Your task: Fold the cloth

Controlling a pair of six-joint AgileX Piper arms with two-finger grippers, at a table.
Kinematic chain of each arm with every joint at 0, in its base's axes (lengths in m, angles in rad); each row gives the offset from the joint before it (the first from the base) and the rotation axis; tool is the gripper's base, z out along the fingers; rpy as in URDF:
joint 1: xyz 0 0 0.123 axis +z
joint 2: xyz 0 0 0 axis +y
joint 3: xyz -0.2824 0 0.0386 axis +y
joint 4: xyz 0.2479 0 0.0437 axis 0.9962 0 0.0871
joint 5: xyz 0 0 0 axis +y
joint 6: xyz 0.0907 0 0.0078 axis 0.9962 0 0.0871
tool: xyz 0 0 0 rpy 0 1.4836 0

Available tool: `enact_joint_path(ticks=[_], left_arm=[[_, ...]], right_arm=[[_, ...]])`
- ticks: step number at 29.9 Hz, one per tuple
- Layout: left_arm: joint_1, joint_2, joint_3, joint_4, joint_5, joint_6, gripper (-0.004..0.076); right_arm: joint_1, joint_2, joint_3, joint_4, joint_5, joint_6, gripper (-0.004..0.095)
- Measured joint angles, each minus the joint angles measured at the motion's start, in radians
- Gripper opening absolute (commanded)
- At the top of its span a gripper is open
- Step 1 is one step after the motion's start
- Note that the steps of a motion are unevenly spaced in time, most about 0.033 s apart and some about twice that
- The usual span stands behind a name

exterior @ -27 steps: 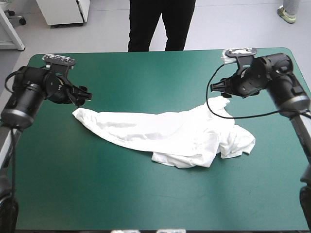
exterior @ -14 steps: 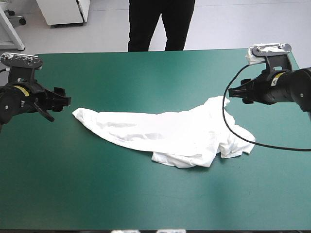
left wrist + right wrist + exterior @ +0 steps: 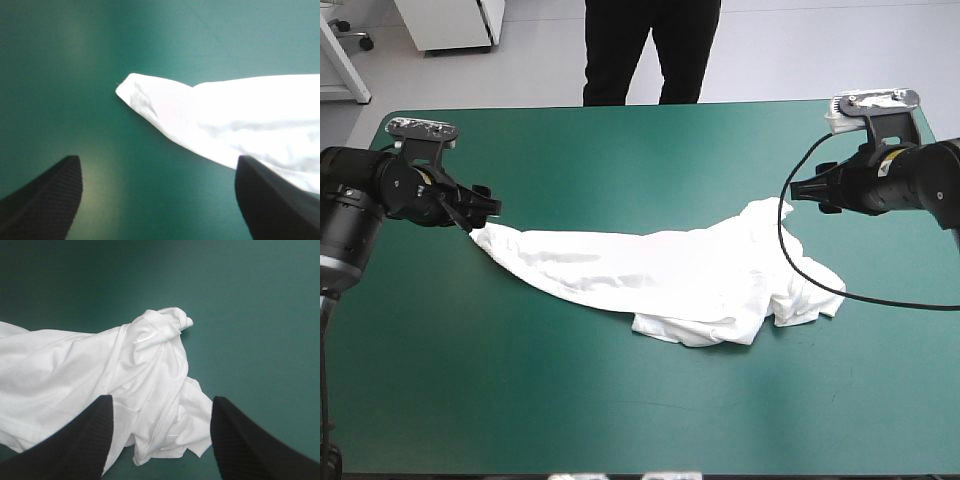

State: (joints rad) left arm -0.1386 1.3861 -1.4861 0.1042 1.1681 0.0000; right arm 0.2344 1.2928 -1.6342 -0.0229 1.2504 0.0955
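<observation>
On the teal-green bench, approach step: open left claw and open right claw flank the crumpled white short-sleeved T-shirt; next likely needs corner pinches.

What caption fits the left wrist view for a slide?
Open left gripper above the teal-green table, pointed end of the white T-shirt lying just ahead.
</observation>
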Motion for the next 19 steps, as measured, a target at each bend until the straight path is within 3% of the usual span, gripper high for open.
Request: enact_joint_path(ticks=[12, 19], left_arm=[[0.076, 0.275, 0.0, 0.003, -0.012, -0.092, 0.0598], [0.121, 0.399, 0.0, -0.047, -0.081, -0.077, 0.0598]], right_arm=[[0.0, 0.0, 0.0, -0.007, 0.0, 0.0, 0.0553], [0.0, 0.001, 0.006, -0.007, 0.0, 0.0, 0.0553]])
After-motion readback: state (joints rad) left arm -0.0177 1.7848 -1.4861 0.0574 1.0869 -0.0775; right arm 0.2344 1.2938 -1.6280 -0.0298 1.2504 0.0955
